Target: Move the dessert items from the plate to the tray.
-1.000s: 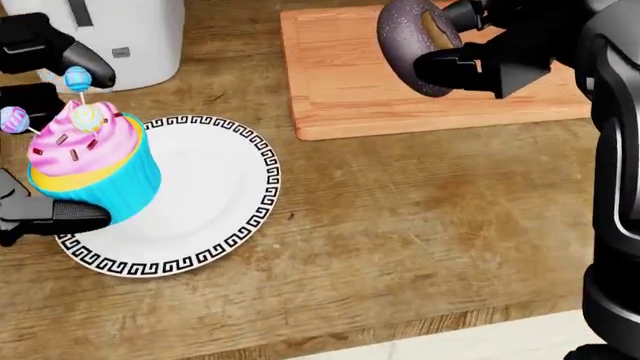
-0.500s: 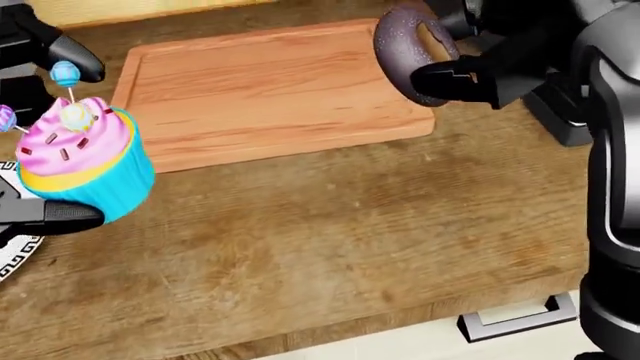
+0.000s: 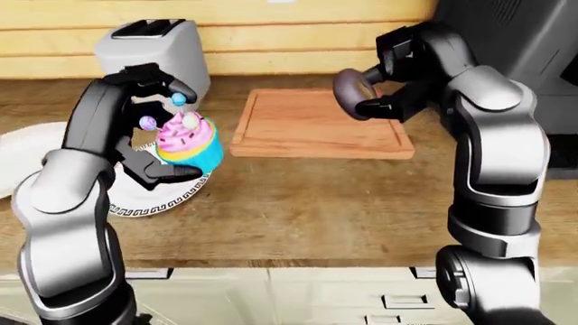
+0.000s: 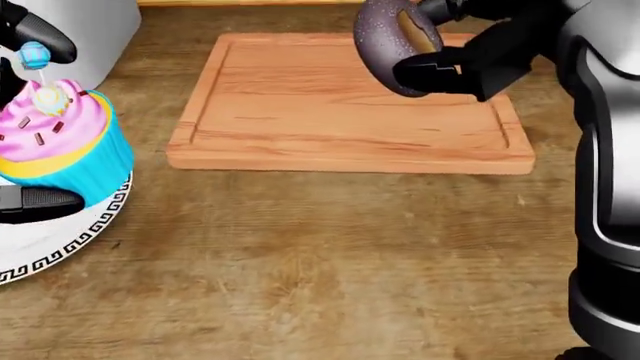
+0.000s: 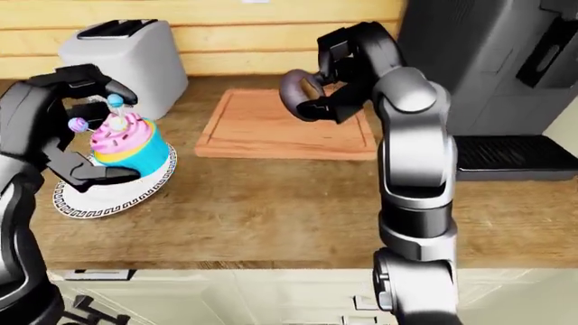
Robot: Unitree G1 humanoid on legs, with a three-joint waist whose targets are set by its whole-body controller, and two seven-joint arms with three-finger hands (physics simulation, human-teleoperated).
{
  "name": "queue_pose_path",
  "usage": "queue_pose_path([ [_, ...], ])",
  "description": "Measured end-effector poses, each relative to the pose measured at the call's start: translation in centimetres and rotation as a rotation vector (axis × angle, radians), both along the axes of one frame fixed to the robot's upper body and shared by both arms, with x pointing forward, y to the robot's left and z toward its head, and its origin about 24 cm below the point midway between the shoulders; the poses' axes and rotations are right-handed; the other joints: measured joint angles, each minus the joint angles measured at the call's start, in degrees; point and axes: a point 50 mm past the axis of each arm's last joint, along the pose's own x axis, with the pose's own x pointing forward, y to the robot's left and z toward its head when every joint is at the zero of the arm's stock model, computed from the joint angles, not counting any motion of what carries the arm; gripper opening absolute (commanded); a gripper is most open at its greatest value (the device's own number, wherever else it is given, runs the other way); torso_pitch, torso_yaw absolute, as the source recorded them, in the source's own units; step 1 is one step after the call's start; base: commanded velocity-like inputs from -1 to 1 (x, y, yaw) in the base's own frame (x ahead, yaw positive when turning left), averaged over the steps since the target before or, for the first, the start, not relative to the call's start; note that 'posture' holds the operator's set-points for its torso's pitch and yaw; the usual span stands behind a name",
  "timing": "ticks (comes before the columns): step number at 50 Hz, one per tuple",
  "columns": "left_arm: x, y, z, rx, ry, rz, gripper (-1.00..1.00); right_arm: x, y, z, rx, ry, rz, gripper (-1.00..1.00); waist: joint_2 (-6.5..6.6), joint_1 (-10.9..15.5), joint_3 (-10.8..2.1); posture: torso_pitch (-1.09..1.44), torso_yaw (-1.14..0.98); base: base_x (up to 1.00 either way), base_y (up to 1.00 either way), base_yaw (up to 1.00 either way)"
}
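A pink-frosted cupcake in a blue wrapper is held in my left hand, fingers shut above and below it. It hangs just over the right rim of the white plate with a black key pattern. My right hand is shut on a purple glazed donut, held on edge above the upper right part of the wooden tray. The tray's surface is bare.
A grey toaster stands above the plate against the wood wall. A black coffee machine fills the right side beside the tray. A white object shows at the left edge, partly hidden. Drawers lie below the counter edge.
The head view has shifted sideways, so the camera moved. The cupcake has gone from the plate's left part to over its right rim. The donut remains in the right hand over the tray.
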Motion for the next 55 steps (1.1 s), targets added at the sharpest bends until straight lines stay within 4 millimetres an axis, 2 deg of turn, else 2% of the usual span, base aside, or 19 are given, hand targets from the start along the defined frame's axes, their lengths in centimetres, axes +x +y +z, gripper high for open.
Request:
queue_pose_path([
  [2,0.0,-0.1,0.1,0.002,-0.006,-0.001,-1.0,0.0,-0.1,0.1,0.0,-0.008,-0.003,-1.0,-2.0,-0.2,0.19,0.0,0.0,0.0,0.0,0.0],
  [4,0.4,-0.6,-0.9,-0.004,0.033,-0.026,-1.0,0.0,-0.5,-0.2,0.007,0.002,-0.022,-1.0,-0.92,-0.73,0.88,0.0,0.0,0.0,0.0,0.0],
  [7,1.0,-1.1,-2.2,-0.013,0.111,-0.063,-1.0,0.3,-1.2,-1.1,0.021,0.048,-0.057,-1.0,0.86,-1.2,0.86,0.0,0.0,0.0,0.0,0.0],
  [9,1.1,-1.1,-2.2,-0.015,0.119,-0.068,-1.0,0.4,-1.5,-1.5,0.051,0.073,-0.068,-1.0,2.5,-1.45,0.49,0.0,0.0,0.0,-0.3,0.0],
  [10,1.0,-0.9,-2.2,-0.015,0.116,-0.061,-1.0,0.5,-1.4,-1.8,0.061,0.087,-0.068,-1.0,2.6,-1.1,0.72,0.0,0.0,0.09,-0.47,0.0],
  [12,0.9,-0.5,-2.1,-0.018,0.111,-0.037,-1.0,0.7,-1.1,-2.3,0.059,0.112,-0.058,-1.0,4.1,-0.94,0.27,0.0,0.0,0.3,-0.68,0.0],
  [14,0.7,-0.2,-1.8,-0.017,0.095,-0.017,-1.0,0.7,-0.8,-2.3,0.046,0.117,-0.043,-1.0,4.8,-0.87,0.61,0.0,0.0,0.3,-0.47,0.0],
  [15,0.5,-0.1,-1.3,-0.01,0.068,-0.011,-1.0,0.5,-0.6,-1.7,0.037,0.089,-0.035,-1.0,4.31,-1.05,0.21,0.0,0.0,0.0,0.0,0.0],
  [16,0.2,-0.1,-0.7,-0.002,0.035,-0.007,-1.0,0.2,-0.5,-0.8,0.029,0.045,-0.029,-1.0,3.11,-0.85,-0.19,0.0,0.0,0.0,0.0,0.0],
  [19,0.1,-0.4,0.1,0.01,-0.011,-0.014,-1.0,-0.2,-0.6,0.6,0.019,-0.035,-0.032,-1.0,-0.66,-0.35,-0.1,0.0,0.0,0.0,0.0,0.0],
  [21,0.5,-0.9,-0.9,0.004,0.033,-0.045,-1.0,0.1,-1.1,-0.1,0.014,-0.008,-0.058,-1.0,0.28,-0.64,0.9,0.0,0.0,0.0,0.0,0.0],
  [25,1.2,-1.2,-2.1,-0.009,0.112,-0.075,-1.0,1.3,-1.4,-2.0,0.005,0.113,-0.099,-1.0,1.65,-1.34,1.39,0.0,0.0,0.0,0.0,0.0],
  [29,1.1,-0.5,-1.6,-0.011,0.089,-0.041,-1.0,2.1,-0.2,-2.1,-0.029,0.164,-0.078,-1.0,1.67,-1.62,0.94,0.0,0.0,0.0,0.0,0.0],
  [34,1.0,-0.5,-0.9,0.002,0.054,-0.035,-1.0,3.0,0.9,-0.3,-0.047,0.133,-0.062,-1.0,1.59,-1.33,0.22,0.0,0.0,0.0,0.0,0.0],
  [40,1.3,-0.5,-1.3,0.005,0.069,-0.035,-1.0,4.4,1.5,1.0,-0.117,0.143,-0.089,-1.0,1.39,-1.36,-0.07,0.0,0.0,0.0,0.0,0.0],
  [43,1.4,-0.5,-1.6,0.002,0.08,-0.035,-1.0,5.5,1.9,0.7,-0.183,0.187,-0.105,-1.0,1.4,-1.4,0.02,0.0,0.0,0.0,0.0,0.0],
  [48,1.6,-0.6,-1.6,0.005,0.079,-0.038,-1.0,7.4,2.2,-1.0,-0.269,0.269,-0.13,-1.0,1.59,-1.36,0.19,0.0,0.0,0.0,0.0,0.0],
  [55,1.5,-0.6,-1.8,0.003,0.078,-0.038,-1.0,8.9,2.5,-2.2,-0.435,0.276,-0.142,-1.0,2.08,-1.37,0.33,0.0,0.0,0.0,0.0,0.0],
])
